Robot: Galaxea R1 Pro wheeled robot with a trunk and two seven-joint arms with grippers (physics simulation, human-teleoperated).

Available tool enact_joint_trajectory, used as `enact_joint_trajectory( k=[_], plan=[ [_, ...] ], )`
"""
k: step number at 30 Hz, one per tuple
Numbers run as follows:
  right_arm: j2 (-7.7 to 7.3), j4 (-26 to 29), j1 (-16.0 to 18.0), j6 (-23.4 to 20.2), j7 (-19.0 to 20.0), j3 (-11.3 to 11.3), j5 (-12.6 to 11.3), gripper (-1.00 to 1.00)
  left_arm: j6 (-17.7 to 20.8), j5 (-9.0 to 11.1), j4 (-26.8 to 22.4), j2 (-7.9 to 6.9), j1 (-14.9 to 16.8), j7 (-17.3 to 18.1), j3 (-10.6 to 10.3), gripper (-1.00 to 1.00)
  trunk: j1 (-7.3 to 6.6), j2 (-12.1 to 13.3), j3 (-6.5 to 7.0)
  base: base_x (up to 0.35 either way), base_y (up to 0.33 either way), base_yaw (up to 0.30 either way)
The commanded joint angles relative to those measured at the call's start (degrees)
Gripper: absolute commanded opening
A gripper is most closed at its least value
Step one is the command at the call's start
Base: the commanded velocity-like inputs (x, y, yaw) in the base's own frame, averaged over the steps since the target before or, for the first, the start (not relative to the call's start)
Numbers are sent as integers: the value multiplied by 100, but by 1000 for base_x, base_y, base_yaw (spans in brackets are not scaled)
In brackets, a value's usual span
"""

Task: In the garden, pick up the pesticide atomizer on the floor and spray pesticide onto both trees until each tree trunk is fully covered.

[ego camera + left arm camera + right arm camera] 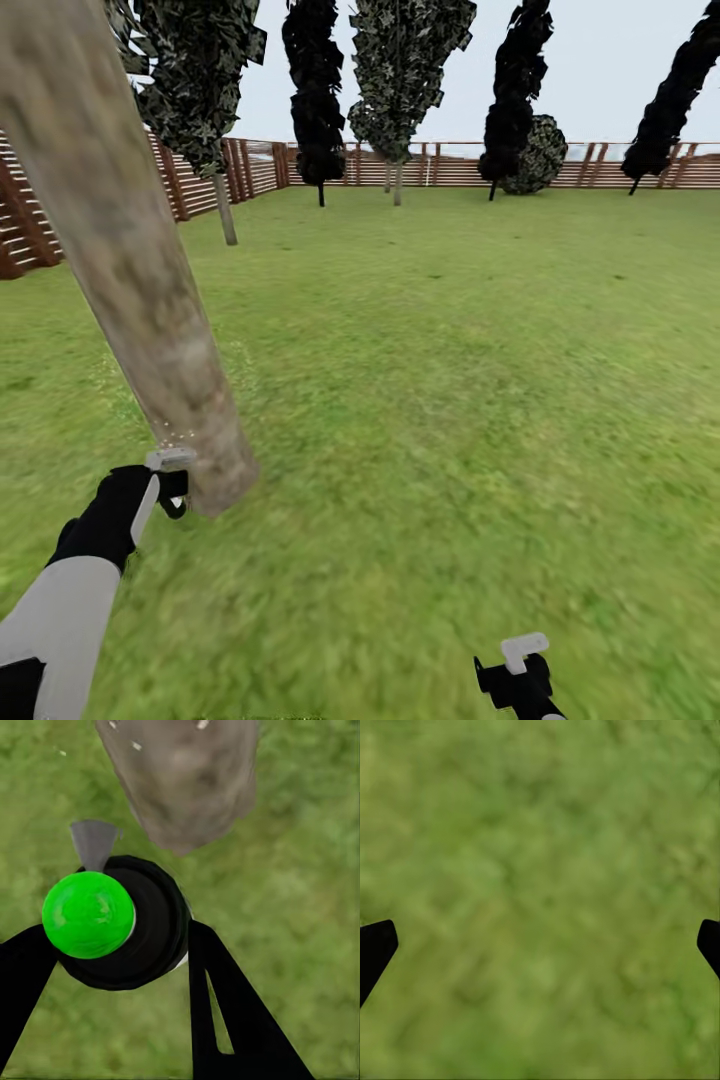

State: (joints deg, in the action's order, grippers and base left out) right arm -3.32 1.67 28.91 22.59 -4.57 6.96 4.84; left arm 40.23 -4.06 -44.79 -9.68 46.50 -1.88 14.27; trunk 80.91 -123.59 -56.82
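Note:
A thick beige-grey tree trunk (130, 270) leans across the left of the head view, and its base (187, 780) shows in the left wrist view. My left gripper (170, 485) hangs just beside that base, shut on the pesticide atomizer (112, 922). The atomizer has a black body, a bright green top and a grey nozzle aimed at the trunk. A few white pesticide specks (178, 437) float at the bark (135, 745). My right gripper (515, 665) is open and low over bare grass (540, 945). A second pale-trunked tree (228, 210) stands further back on the left.
The green lawn (450, 380) stretches wide to the right and ahead. A brown slatted fence (250, 165) runs along the left and the back. Black-foliaged trees (315, 100) and a round dark bush (543, 152) stand near the far fence.

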Motion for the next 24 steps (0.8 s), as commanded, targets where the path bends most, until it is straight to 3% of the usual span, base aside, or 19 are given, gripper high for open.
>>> enact_joint_trajectory(
  k=[1,4,7,9,10,11,13,17,24],
  plan=[
    [-1,0,-1,0,0,4,3,100,83,-4,-159,8,32,3,-1,-100,0,0,0,0,-1,272],
    [0,0,0,0,0,2,2,100,193,-6,-398,25,355,3,-9,-100,0,0,0,0,0,268],
    [-2,0,-1,0,0,1,0,100,540,-7,-415,38,760,3,-22,-100,0,0,0,0,0,136],
    [-9,0,1,0,0,-1,5,100,670,-22,-416,-21,990,3,-26,-100,0,0,0,0,0,12],
    [-15,0,0,0,0,-1,7,100,684,-41,-408,-79,1003,9,-28,-100,0,0,0,0,0,3],
    [-18,0,-1,0,-6,-2,8,100,690,-48,-398,-311,969,22,-33,-100,0,0,0,0,0,0],
    [-24,0,1,0,-8,-2,8,100,696,-37,-405,-534,937,44,-56,-100,0,0,0,0,0,0],
    [-24,0,0,0,-8,-2,0,100,696,-25,-396,-544,933,39,-393,-100,0,0,0,45,-47,0],
    [-19,0,1,0,-5,-2,-1,100,697,1,-367,-511,932,39,-408,-100,0,0,0,17,-267,0]
  ],
)
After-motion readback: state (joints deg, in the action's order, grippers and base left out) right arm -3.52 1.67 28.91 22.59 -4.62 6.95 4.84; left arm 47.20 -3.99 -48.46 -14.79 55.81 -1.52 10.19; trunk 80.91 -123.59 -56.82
